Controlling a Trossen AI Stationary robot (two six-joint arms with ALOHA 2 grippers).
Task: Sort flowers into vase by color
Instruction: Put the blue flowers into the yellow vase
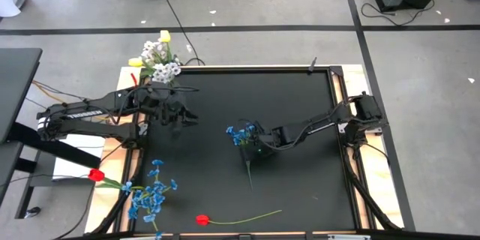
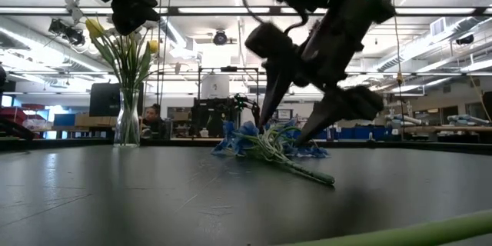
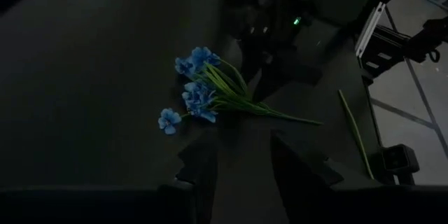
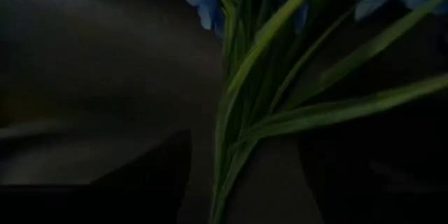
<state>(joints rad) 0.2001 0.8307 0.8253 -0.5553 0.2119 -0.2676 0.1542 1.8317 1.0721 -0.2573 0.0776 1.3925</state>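
Note:
A bunch of blue flowers (image 1: 241, 132) lies on its side on the black table, its green stalks (image 2: 304, 171) resting on the mat and pointing toward the near edge. My right gripper (image 2: 280, 133) stands open over the bunch and slants down, one finger on either side of the stalks (image 4: 238, 133). I see no finger closed on them. My left gripper (image 1: 187, 118) hangs open above the table's left part, well clear of the bunch (image 3: 203, 87). A glass vase (image 2: 128, 119) with white and yellow flowers (image 1: 159, 61) stands at the far left corner.
More blue flowers (image 1: 150, 193) and a red tulip (image 1: 96, 174) lie at the near left edge. Another red tulip (image 1: 201, 219) lies along the near edge with its long green stalk (image 1: 251, 216). Bare mat stretches between the bunch and the vase.

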